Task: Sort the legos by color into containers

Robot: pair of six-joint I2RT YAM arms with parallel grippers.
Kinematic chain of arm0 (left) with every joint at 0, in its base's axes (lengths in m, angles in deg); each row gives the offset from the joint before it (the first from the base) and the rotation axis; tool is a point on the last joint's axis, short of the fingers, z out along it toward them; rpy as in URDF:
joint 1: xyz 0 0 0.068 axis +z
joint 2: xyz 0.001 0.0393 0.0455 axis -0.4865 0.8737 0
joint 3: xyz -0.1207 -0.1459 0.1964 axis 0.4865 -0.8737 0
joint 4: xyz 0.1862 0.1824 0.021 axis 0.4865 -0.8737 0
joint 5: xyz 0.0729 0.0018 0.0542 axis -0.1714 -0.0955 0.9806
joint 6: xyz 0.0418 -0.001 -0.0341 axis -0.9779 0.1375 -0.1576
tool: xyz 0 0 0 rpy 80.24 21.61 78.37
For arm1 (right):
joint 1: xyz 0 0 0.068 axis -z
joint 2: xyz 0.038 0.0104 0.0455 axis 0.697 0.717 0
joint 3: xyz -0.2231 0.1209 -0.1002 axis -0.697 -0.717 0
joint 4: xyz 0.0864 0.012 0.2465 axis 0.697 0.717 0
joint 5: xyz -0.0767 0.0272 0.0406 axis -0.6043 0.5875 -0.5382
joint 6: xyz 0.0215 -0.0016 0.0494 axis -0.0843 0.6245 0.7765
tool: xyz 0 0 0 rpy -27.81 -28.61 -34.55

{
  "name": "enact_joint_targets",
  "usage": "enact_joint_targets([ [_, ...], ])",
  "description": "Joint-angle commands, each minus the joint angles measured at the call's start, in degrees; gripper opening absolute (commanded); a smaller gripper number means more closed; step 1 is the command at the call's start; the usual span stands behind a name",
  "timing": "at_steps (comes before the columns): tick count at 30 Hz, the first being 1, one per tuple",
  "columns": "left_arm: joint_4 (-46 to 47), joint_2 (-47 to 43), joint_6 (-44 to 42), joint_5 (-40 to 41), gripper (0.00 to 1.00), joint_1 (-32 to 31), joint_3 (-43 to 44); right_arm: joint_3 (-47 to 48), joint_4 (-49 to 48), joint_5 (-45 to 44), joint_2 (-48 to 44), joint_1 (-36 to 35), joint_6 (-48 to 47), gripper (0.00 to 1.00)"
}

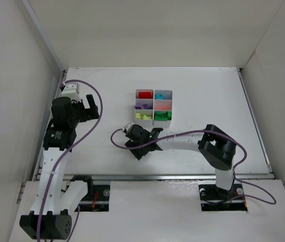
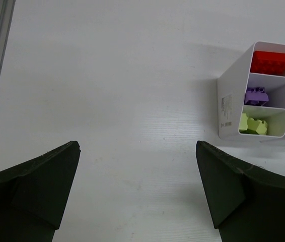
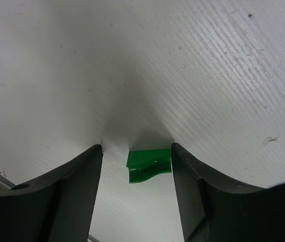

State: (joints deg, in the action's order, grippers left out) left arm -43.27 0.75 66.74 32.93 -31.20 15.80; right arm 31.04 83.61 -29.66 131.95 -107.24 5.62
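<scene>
The right arm (image 1: 183,141) reaches low and leftward over the tabletop (image 3: 193,60), the right end effector (image 3: 136,149) half-open, straddling a green lego (image 3: 149,165). The left end effector (image 2: 137,151) hovers wide open.

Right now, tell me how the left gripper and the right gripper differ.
The left gripper stands wide open over bare table; the right gripper has narrower jaws. The left gripper has nothing between its fingers; the right gripper straddles a green lego. Both face the table and hold nothing.
</scene>
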Motion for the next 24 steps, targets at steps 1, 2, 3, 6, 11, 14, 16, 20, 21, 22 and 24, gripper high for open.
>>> enact_joint_targets([
  [1,1.69,-1.36,0.63,-0.93,1.00,0.42,-0.29,1.38,1.17,-0.18,1.27,-0.15,0.57,0.62],
  [2,1.69,-1.36,0.63,-0.93,1.00,0.42,-0.29,1.38,1.18,-0.18,1.27,-0.15,0.57,0.62],
  [3,1.69,-1.36,0.63,-0.93,1.00,0.42,-0.29,1.38,1.87,-0.70,1.27,-0.15,0.57,0.62],
  [6,1.69,-1.36,0.63,-1.46,1.00,0.42,-0.29,0.86,2.66,-1.23,0.75,-0.15,-0.13,0.64],
  [11,1.69,-1.36,0.63,-1.46,1.00,0.42,-0.82,0.86,3.72,-1.76,0.75,-0.15,-1.19,0.49],
  [14,1.69,-1.36,0.63,-1.46,1.00,0.42,-0.82,0.86,4.25,-1.76,0.22,-0.15,-1.19,0.45],
  [16,1.69,-1.36,0.63,-1.46,1.00,0.42,-0.82,0.86,4.25,-1.76,0.22,-0.15,-1.19,0.36],
  [20,1.69,-1.36,0.63,-1.46,1.00,0.42,-0.82,0.86,4.25,-1.23,-0.31,-0.15,-1.19,0.22],
  [21,1.69,-1.36,0.63,-1.46,1.00,0.42,-0.82,0.86,4.25,-1.23,-0.92,-0.15,-1.19,0.20],
  [22,1.69,-1.36,0.63,-1.46,1.00,0.42,-0.82,0.86,4.25,-1.23,-0.92,-0.15,-1.19,0.16],
  [24,1.69,-1.36,0.63,-1.46,1.00,0.42,-0.82,2.52,5.48,-1.23,-2.50,-0.15,-0.58,0.12],
])
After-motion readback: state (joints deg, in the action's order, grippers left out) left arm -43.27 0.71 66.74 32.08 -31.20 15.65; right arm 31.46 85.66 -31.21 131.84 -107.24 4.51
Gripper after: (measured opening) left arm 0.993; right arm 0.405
